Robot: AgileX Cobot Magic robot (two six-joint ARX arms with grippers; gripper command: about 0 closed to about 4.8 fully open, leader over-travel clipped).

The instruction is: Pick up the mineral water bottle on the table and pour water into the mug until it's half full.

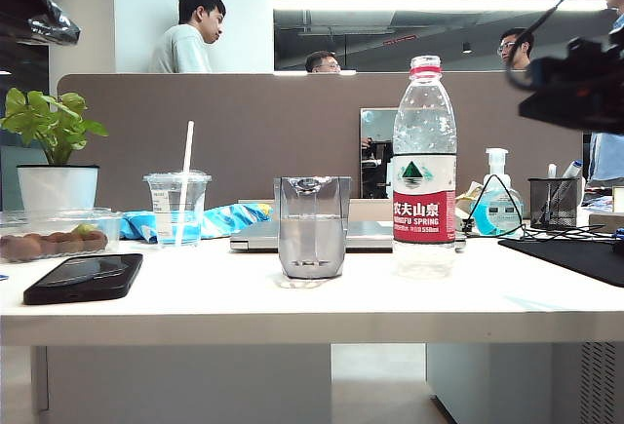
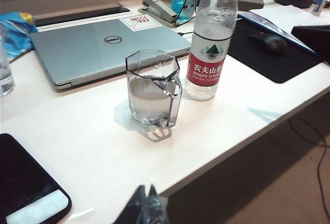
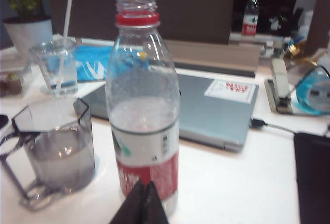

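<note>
Half full of water already, by the look: mug (image 1: pixel 312 226) on the surface (image 1: pixel 292 297), bottle (image 1: pixel 424 166) upright just beside it, uncapped, ungrasped. Right hand (image 3: pixel 143 203) clenched, empty, near the bottle; left hand (image 2: pixel 147 206) clenched, empty, well apart from the mug. Likely done.

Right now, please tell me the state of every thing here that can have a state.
mineral water bottle: upright, uncapped, on the table, free.
mug: upright, about half full.
laptop: lid closed.
plastic cup: upright, lidded, straw in.
left tool: shut, empty, near the table's front edge.
right tool: shut, empty, before the bottle.
</note>
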